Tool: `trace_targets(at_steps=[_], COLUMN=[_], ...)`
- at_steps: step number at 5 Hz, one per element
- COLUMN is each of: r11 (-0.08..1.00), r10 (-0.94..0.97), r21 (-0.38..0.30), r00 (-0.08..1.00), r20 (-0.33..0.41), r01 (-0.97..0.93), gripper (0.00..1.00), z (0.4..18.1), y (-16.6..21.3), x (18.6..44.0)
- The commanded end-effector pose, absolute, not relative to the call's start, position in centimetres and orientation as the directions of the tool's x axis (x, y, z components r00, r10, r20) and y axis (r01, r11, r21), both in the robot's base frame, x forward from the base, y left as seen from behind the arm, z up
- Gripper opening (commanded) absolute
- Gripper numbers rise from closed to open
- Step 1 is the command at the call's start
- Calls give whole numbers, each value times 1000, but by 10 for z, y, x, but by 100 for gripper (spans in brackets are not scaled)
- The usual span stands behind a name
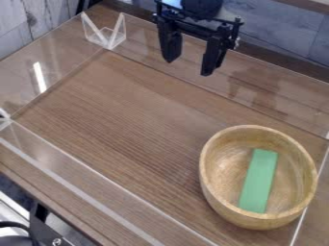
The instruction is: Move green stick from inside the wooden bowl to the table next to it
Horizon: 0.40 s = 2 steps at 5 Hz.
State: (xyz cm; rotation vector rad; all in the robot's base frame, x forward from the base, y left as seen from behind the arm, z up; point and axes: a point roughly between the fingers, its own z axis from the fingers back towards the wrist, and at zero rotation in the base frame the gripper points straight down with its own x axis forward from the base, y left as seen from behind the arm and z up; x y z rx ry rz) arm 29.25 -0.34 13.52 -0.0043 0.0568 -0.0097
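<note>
1. I see my gripper (190,56) hanging at the far side of the table (129,115), pointing down, its two dark fingers (168,46) spread apart with nothing between them.
2. The wooden bowl (216,154) sits at the near right corner of the tabletop, well apart from my gripper.
3. The green stick (260,180) lies flat inside the bowl, running roughly from the far rim toward the near rim, a little right of the bowl's centre.
4. Clear plastic walls (58,58) stand along the table's edges, and the bowl sits close to the right-hand wall.
5. A small clear bracket-like piece (103,31) stands at the far left corner.
</note>
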Motion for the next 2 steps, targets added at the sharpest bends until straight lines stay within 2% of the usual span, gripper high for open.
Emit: trace_targets(at_steps=[1,2], r11=[999,998], r10=[29,44], r21=[-14,-33], r00=[996,995], r20=[-81,-91], r01=[-30,-47], gripper=[100,0], z=[118,101], y=[-7,-29], x=[287,275])
